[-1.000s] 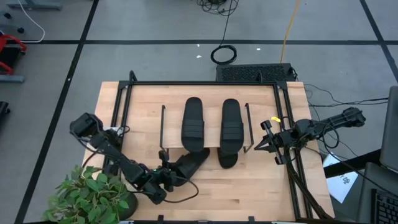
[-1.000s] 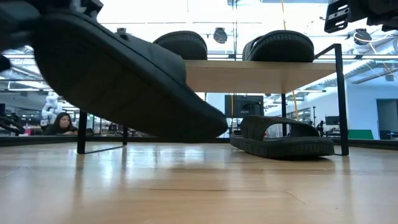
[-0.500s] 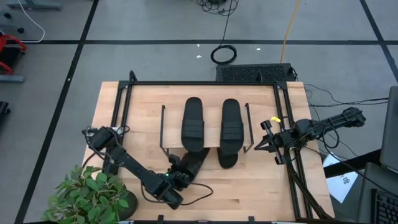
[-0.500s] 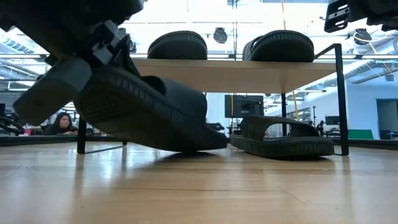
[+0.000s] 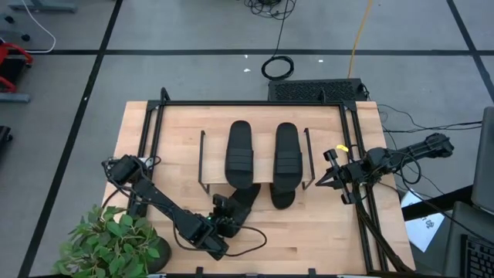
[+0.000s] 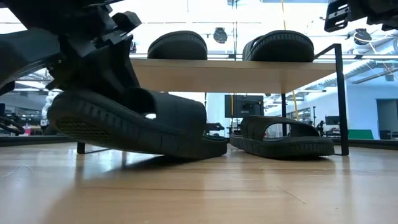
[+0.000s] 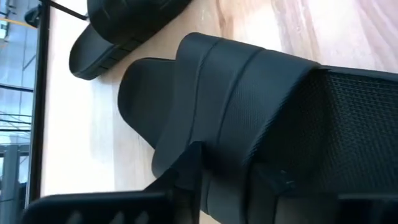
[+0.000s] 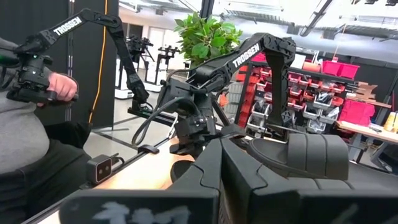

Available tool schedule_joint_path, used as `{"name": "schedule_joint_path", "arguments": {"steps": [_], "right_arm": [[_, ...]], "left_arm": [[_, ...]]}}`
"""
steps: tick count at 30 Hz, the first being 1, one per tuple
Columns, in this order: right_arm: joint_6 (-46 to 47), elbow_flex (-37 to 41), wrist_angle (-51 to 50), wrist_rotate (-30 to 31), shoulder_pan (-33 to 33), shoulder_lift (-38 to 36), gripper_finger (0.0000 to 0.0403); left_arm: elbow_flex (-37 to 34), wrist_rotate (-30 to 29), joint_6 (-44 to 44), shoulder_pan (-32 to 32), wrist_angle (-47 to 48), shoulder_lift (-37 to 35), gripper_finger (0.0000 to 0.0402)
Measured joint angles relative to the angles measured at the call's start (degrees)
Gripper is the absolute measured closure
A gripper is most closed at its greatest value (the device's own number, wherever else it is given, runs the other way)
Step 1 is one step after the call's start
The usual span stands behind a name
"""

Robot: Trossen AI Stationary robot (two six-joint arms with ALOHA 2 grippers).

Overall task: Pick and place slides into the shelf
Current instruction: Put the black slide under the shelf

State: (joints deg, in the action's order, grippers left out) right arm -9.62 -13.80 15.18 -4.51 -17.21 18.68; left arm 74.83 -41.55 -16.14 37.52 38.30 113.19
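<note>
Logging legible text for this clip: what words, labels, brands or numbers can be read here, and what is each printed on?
"TROSSEN" on the left arm's upper link, seen in the right wrist view.
"TROSSEN" on another dark arm in the room, above a person's hand.
Paper sheet beside the table: print too small to read.
No text on the slides or shelf.

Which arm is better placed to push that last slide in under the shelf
Left. The left gripper is shut on the slide, whose toe already touches the table by the shelf. The right gripper waits beside the shelf's far end.
</note>
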Motion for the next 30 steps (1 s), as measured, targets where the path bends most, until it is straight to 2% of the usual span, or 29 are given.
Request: {"name": "schedule_joint_path", "arguments": {"steps": [7, 15, 22, 30], "right_arm": [[0.3, 0.0, 0.0, 0.0, 0.0, 0.0, 0.0403], [0.4, 0.0, 0.0, 0.0, 0.0, 0.0, 0.0403], [0.4, 0.0, 0.0, 0.0, 0.0, 0.0, 0.0403], [0.4, 0.0, 0.0, 0.0, 0.0, 0.0, 0.0403]], "left_arm": [[0.0, 3.8, 0.8, -0.3, -2.1, 0.0, 0.0267], [0.0, 6.3, 5.2, -0.3, -2.8, 0.0, 0.0226], [1.9, 8.9, 10.9, -0.3, -4.8, 0.0, 0.0218], [5.4, 7.6, 14.8, -0.4, -2.9, 0.0, 0.0217]]}}
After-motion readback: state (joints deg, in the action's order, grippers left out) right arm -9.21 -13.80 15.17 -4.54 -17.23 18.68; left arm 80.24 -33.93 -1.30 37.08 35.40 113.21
